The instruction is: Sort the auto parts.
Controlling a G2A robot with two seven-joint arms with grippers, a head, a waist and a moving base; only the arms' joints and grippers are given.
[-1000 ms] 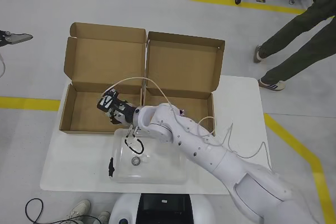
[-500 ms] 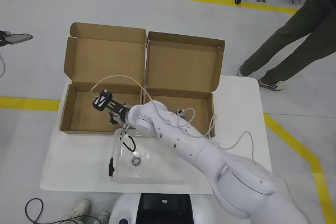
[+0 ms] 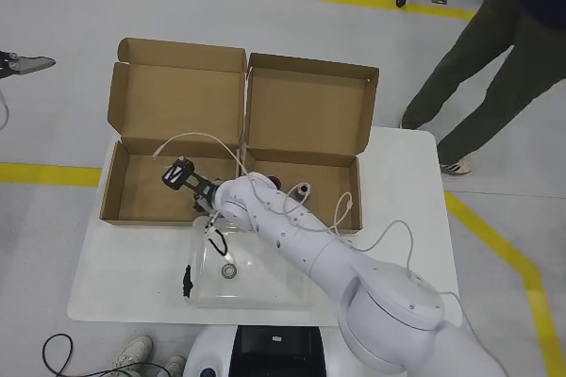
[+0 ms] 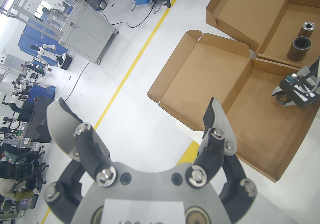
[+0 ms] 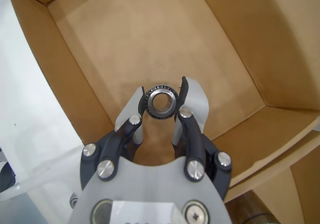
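The right pincer [image 5: 162, 86] is clamped on a bearing [image 5: 162, 103], gripping it by the outer rim, and it hangs over the left box [image 5: 150, 35], with the cardboard bottom below it. Behind it, toward the robot, a clear tray [image 3: 283, 287] holds a second bearing [image 3: 229, 270]. The left pincer [image 4: 136, 110] gapes wide, well off to the side over the shop floor.

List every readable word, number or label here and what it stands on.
The white label on the mount of the left gripper: cut off at the picture's edge, unreadable.
The white label on the mount of the right gripper: also cut off, unreadable.
The bearing it holds: any marking too small to read.
The cardboard boxes: no print visible.
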